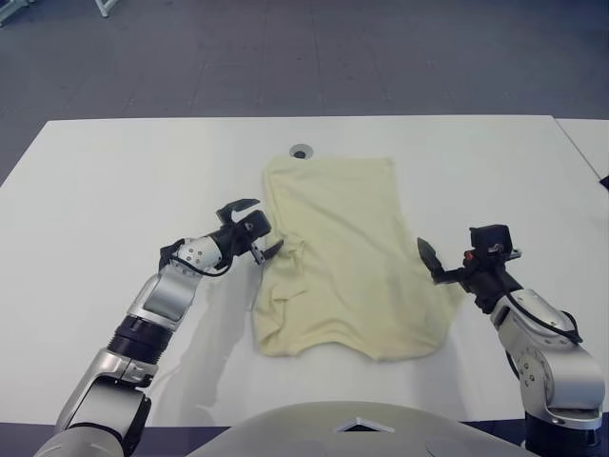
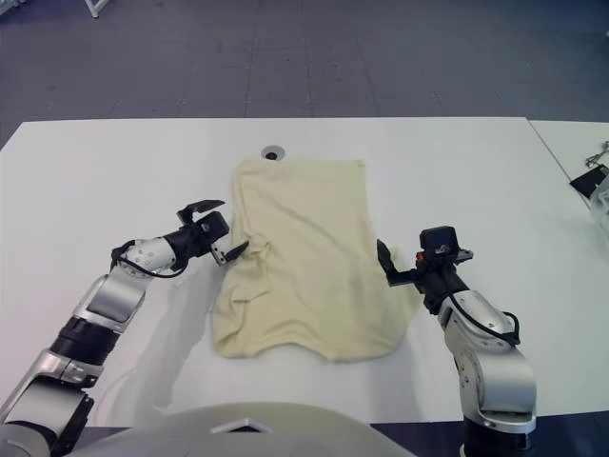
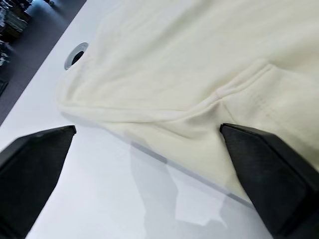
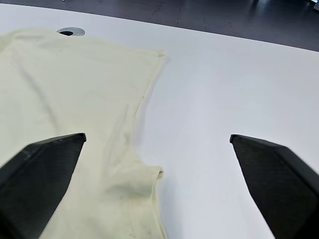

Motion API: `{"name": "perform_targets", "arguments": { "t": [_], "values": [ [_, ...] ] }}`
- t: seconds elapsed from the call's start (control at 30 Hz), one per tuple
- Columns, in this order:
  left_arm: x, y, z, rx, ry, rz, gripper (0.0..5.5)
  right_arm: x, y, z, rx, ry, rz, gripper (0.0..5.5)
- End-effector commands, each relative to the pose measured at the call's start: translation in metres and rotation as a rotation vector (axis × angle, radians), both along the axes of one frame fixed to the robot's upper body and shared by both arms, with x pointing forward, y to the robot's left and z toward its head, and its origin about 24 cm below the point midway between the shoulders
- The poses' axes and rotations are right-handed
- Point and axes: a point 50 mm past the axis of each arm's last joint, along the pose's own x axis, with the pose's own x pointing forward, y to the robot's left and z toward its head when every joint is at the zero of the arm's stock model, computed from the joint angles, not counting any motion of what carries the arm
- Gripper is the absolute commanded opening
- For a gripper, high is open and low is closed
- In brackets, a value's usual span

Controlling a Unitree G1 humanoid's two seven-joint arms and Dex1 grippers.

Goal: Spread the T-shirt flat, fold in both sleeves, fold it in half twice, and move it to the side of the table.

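A pale yellow T-shirt (image 1: 343, 257) lies on the white table (image 1: 114, 190), with its left sleeve folded inward and its left side wrinkled. My left gripper (image 1: 266, 225) is open at the shirt's left edge, level with the folded sleeve seam (image 3: 224, 89). One of its fingers is over the cloth and the other over bare table. My right gripper (image 1: 469, 255) is open wide at the shirt's lower right edge. In the right wrist view, one finger is above the cloth (image 4: 75, 99) and the other above the table. Neither gripper holds anything.
A round grommet hole (image 1: 301, 150) sits in the table just beyond the shirt's far edge. A second table (image 1: 588, 143) adjoins on the right, with small items (image 2: 595, 181) at its edge. Bare table surface extends to both sides of the shirt.
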Motion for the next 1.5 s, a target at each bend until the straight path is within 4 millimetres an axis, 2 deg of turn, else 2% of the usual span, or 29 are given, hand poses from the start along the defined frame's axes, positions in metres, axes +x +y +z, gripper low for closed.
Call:
{"name": "perform_targets", "arguments": {
  "t": [0.03, 0.1, 0.2, 0.37, 0.5, 0.6, 0.73, 0.87, 1.03, 1.1, 1.27, 1.37, 1.5],
  "values": [
    [0.001, 0.026, -0.032, 0.118, 0.079, 0.183, 5.39, 0.002, -0.001, 0.000, -0.006, 0.003, -0.002, 5.40],
    [0.005, 0.028, -0.030, 0.098, 0.060, 0.209, 5.39, 0.002, -0.001, -0.002, -0.012, 0.010, 0.002, 5.40],
    [0.002, 0.026, -0.009, -0.048, 0.007, 0.202, 5.39, -0.004, -0.005, -0.010, -0.075, 0.058, 0.009, 5.40],
    [-0.022, 0.034, 0.039, -0.187, -0.076, 0.095, 5.39, -0.011, -0.004, -0.022, -0.195, 0.083, 0.048, 5.40],
    [-0.046, 0.044, 0.053, -0.166, -0.047, 0.008, 5.39, -0.013, -0.003, -0.030, -0.249, 0.099, 0.058, 5.40],
    [-0.070, 0.047, 0.048, -0.130, 0.065, -0.099, 5.39, -0.012, -0.007, -0.036, -0.288, 0.118, 0.033, 5.40],
    [-0.101, 0.051, 0.027, -0.047, 0.216, -0.172, 5.39, -0.008, -0.017, -0.043, -0.318, 0.151, -0.030, 5.40],
    [-0.106, 0.065, 0.010, 0.055, 0.229, -0.125, 5.39, -0.008, -0.017, -0.048, -0.334, 0.181, -0.005, 5.40],
    [-0.105, 0.072, -0.003, 0.067, 0.241, -0.076, 5.39, -0.010, -0.020, -0.055, -0.368, 0.217, 0.005, 5.40],
    [-0.115, 0.071, -0.008, 0.061, 0.289, -0.099, 5.39, -0.011, -0.024, -0.059, -0.388, 0.234, -0.008, 5.40],
    [-0.155, 0.068, -0.017, 0.051, 0.451, -0.163, 5.39, -0.007, -0.035, -0.063, -0.399, 0.235, -0.051, 5.40],
    [-0.148, 0.064, -0.016, 0.035, 0.414, -0.152, 5.39, 0.000, -0.029, -0.053, -0.294, 0.158, -0.046, 5.40],
    [-0.132, 0.054, -0.008, -0.015, 0.333, -0.145, 5.39, 0.003, -0.023, -0.017, -0.105, -0.021, -0.076, 5.40]
  ]
}}
